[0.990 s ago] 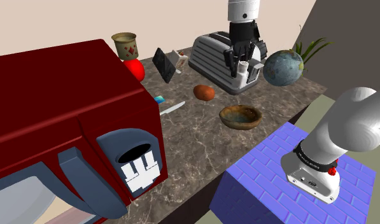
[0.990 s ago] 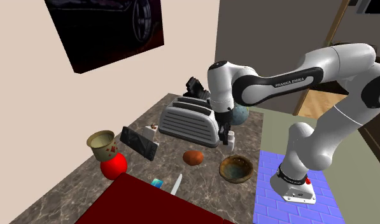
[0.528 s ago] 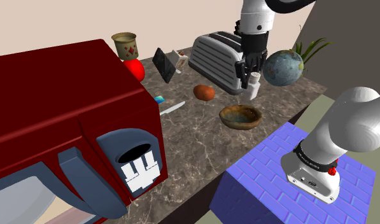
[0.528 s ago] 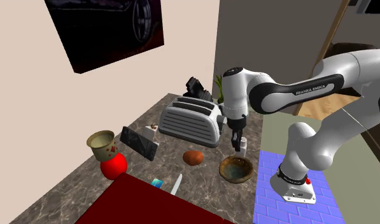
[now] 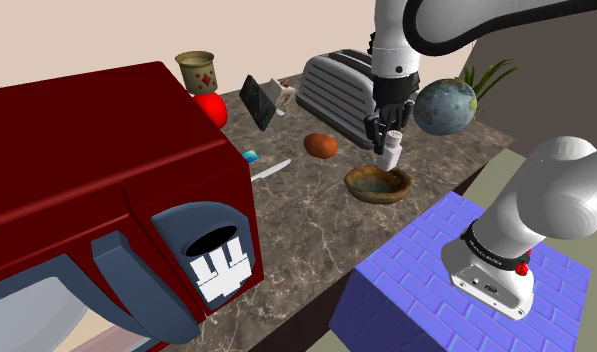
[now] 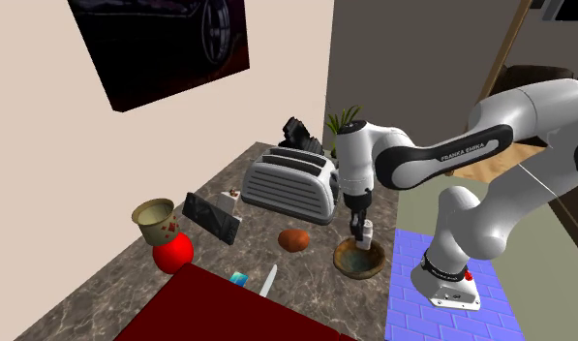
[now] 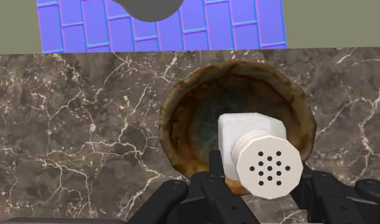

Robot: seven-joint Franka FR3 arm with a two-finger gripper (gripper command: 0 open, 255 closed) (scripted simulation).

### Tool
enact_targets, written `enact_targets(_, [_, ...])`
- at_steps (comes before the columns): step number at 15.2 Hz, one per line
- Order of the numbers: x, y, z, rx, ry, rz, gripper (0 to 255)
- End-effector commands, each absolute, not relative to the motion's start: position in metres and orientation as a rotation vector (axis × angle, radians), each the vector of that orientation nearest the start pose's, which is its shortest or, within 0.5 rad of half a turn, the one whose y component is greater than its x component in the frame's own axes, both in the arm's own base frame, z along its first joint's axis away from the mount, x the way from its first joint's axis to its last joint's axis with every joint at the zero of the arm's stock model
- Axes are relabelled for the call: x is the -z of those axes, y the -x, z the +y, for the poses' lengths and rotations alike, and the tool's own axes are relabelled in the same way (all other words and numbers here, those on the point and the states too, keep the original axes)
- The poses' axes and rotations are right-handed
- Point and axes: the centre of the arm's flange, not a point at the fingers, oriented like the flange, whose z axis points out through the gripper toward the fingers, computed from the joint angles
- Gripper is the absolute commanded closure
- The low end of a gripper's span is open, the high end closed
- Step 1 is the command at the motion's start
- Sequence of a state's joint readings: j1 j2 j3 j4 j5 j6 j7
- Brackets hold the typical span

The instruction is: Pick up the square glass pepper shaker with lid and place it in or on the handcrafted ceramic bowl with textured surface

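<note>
Hovering | shaker [image 5: 391,152] now over bowl [image 5: 354,184] (was beside toaster [image 5: 331,85]) | end effector [image 5: 386,136] clamped

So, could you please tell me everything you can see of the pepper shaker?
The pepper shaker is white and square-bodied, with a ribbed, faceted lid pierced by dark holes. The gripper is shut on it near the lid and holds it over the hollow of the brown bowl, lid towards the hand.

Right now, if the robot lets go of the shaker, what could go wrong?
The white shaker in the pincer looks off-centre over the brown bowl, so it might clip the rim and tumble onto the marble counter. It hangs above the bowl, not resting inside, so a drop could bounce or tip it over.
</note>
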State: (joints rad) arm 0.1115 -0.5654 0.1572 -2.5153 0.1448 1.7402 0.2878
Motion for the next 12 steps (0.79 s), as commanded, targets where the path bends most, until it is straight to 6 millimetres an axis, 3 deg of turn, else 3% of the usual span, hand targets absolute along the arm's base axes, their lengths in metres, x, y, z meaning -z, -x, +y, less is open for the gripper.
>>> enact_targets(1, [-0.444, -0.337, 0.107, -0.344, 3.121, 0.144, 255])
enact_targets(3, [-0.433, -0.337, 0.107, -0.344, 3.121, 0.144, 255])
enact_targets(11, [-0.433, -0.337, 0.107, -0.344, 3.121, 0.144, 255])
enact_targets(12, [-0.433, -0.337, 0.107, -0.344, 3.121, 0.144, 0])
